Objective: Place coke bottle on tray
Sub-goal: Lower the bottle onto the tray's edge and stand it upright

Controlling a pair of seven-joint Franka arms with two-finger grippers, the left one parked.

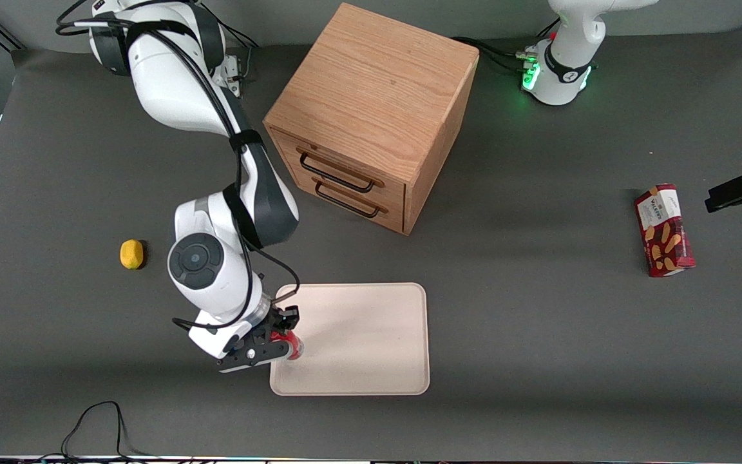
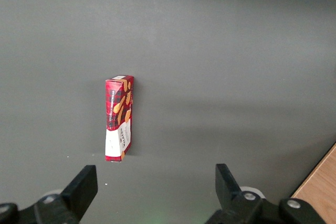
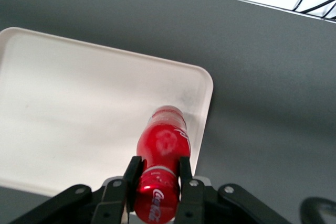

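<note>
The gripper (image 1: 279, 338) hangs over the tray (image 1: 371, 335) at the tray's edge toward the working arm's end of the table, near the corner closest to the front camera. In the right wrist view its two fingers (image 3: 132, 174) are clamped on either side of the coke bottle (image 3: 160, 177), pressing against the red body with no visible gap; the gripper (image 3: 156, 178) is therefore holding the bottle firmly. The bottle projects from the jaws over the tray's pale surface, its end lying just inside the rounded corner and low rim (image 3: 207, 103). From the front, the coke bottle (image 1: 292, 345) shows only as a red patch beneath the fingers, above the tray's margin. Whether the bottle already touches the tray floor cannot be determined. Assessment: pick-up and carry are complete, and the bottle is over the target. Outstanding items appear to be lowering it to rest, releasing the grip, and withdrawing clear. The position is close to the rim, so a tip toward the edge on release is a plausible risk. The lemon (image 1: 131, 253), the wooden drawer cabinet (image 1: 371, 116) and the red snack box (image 1: 664, 230) stand well apart from the tray and play no part.
</note>
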